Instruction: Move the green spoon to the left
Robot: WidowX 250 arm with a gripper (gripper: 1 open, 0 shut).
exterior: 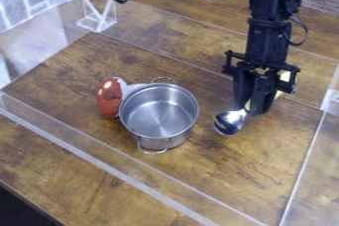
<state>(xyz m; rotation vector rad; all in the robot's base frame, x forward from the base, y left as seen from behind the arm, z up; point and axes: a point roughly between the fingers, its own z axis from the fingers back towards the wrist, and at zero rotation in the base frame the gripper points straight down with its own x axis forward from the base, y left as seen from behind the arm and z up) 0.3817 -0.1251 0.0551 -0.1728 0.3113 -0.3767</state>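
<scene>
one spoon [233, 117], light, stiff, slippery at its metal bowl, hangs right of centre; gripper [256, 99] is clamped on the green handle, the correct hold.

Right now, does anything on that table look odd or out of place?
Only the green spoon: it hangs slantwise from the claw, bowl to the lower left, right of the steel pot. Nothing looks spilled or damaged.
</scene>
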